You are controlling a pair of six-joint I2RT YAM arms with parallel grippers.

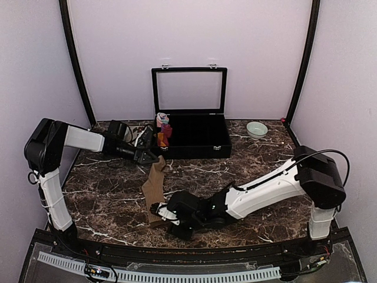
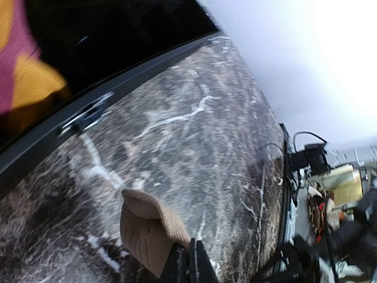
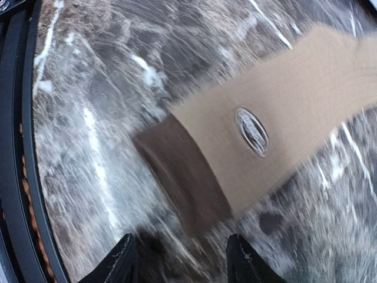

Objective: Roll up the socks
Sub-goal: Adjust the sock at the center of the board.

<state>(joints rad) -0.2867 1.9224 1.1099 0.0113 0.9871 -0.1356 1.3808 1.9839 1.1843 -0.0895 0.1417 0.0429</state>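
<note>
Marble table [image 1: 262, 160], black case [image 1: 194, 152] open at the back; all positions below are relative to the case.

- Tan sock [image 1: 154, 188]: on the table except for its lifted case-side end, in front of the case's left front corner, running from that corner straight away toward the arm bases. Can't tell whether it's one sock or a stacked pair.
- Left gripper [image 1: 152, 157]: just off the case's left front corner, clamped tight on the sock end nearest the case. Left wrist view shows fabric pinched right at the fingertips.
- Right gripper [image 1: 160, 212]: at the sock end farthest from the case. Fingers [image 3: 121, 259] are spread about halfway with nothing between them.
- Pink-and-orange sock [image 2: 15, 65]: inside the case, left compartment, not in play.
- Dark cuff [image 3: 182, 177]: lies just ahead of the right gripper's fingers, with an oval logo [image 3: 251, 131] further up the sock toward the case.

Likely step: start the roll at the cuff. To do it well:
- The left gripper should hold tension so the sock stays straight and doesn't bunch.
- The right gripper should straddle the full cuff width, bite both layers at the edge and turn toward the case. A tight first turn matters most.
- It should go low enough to pick up fabric without scraping the table.
- Risk: a shallow bite takes the top layer only and the roll comes out skewed.
</note>
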